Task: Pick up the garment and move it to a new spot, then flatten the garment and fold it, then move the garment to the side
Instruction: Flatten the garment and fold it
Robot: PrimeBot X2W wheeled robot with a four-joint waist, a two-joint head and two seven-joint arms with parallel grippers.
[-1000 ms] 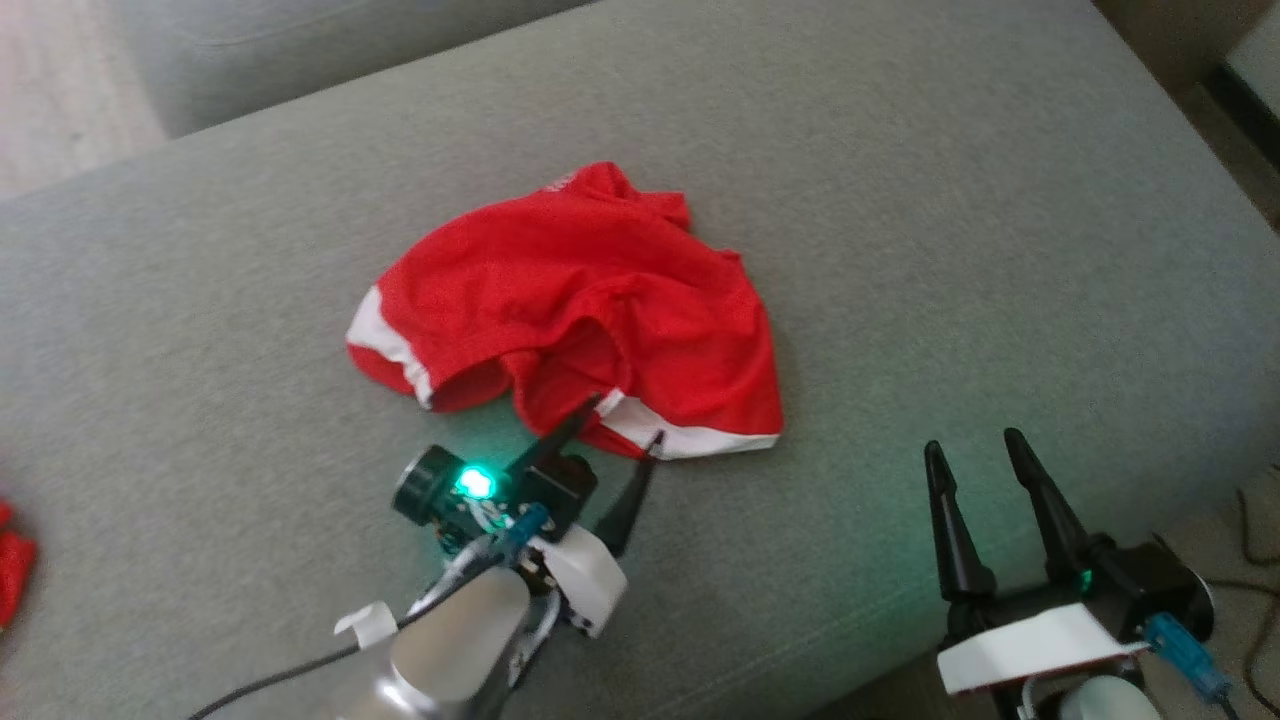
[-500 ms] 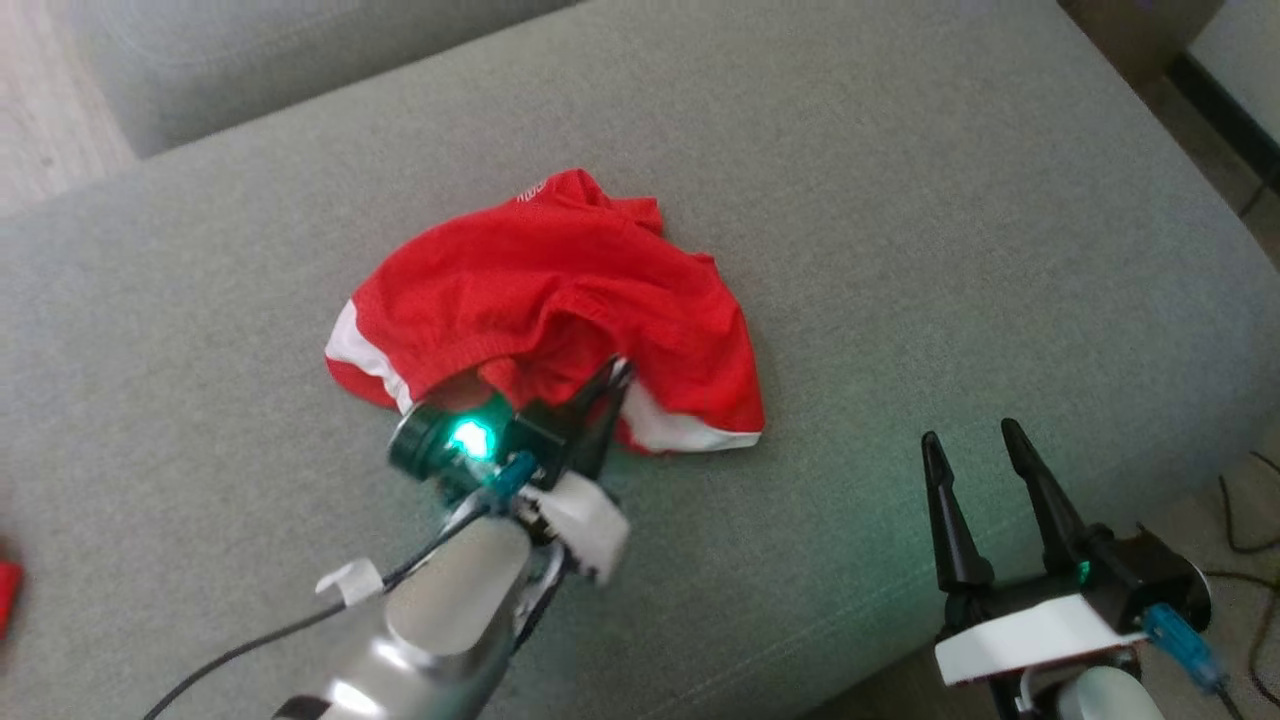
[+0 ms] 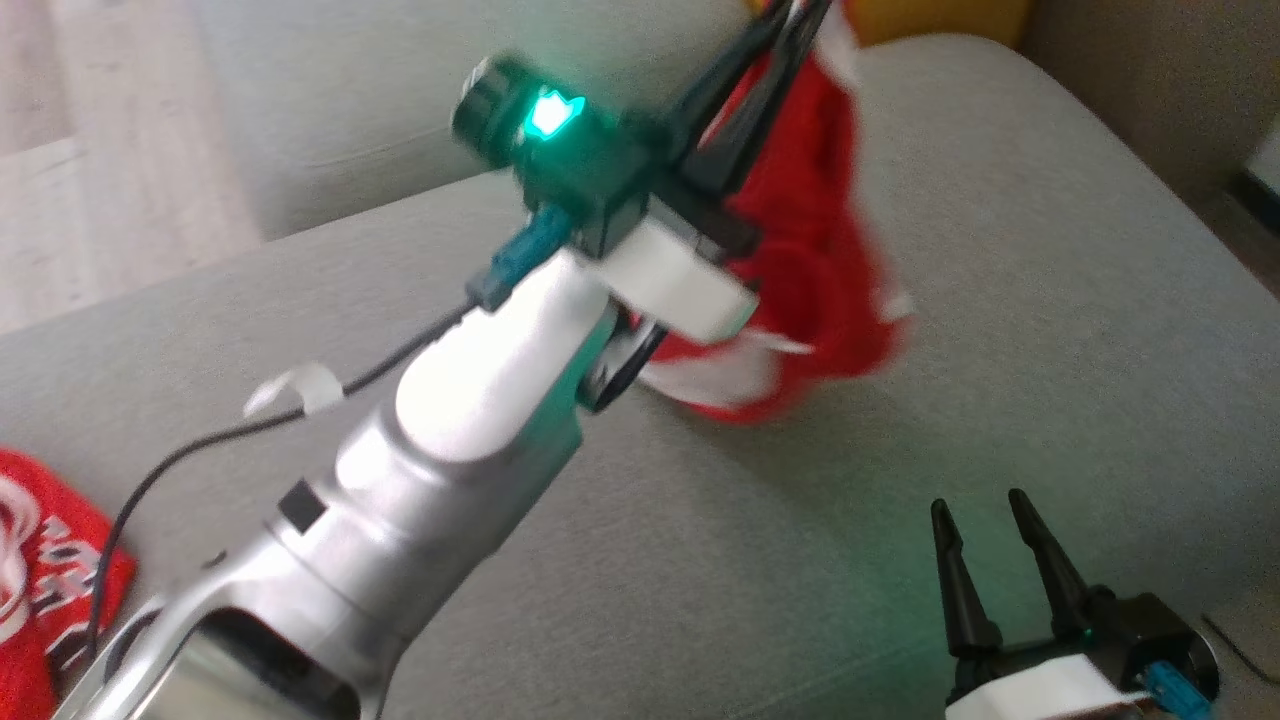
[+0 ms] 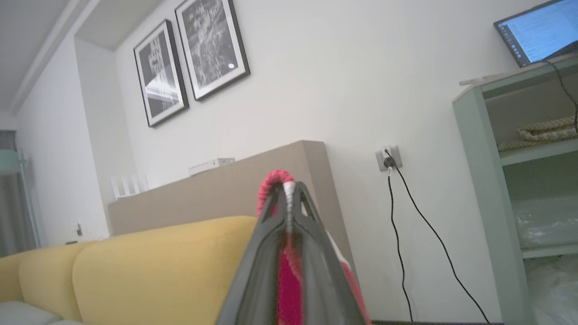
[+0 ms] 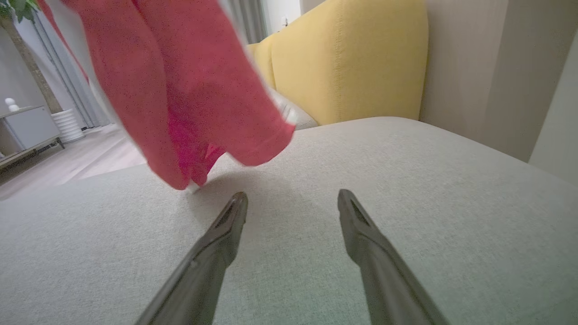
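Dangling from the clenched left gripper point(image 4: 287, 187), the red garment point(image 3: 810, 260) is hanging over the grey sofa point(image 3: 1000, 300); the right gripper point(image 5: 291, 198) is sitting spread, empty.

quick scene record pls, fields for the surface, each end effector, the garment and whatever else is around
surface: grey sofa cushion
left end effector: raised, shut on garment
garment: red with white trim, hanging from left end effector; lowest fold near grey sofa cushion, contact unclear
right end effector: open, low over grey sofa cushion, holding nothing
other: second red cloth at head view's lower left; yellow sofa back behind
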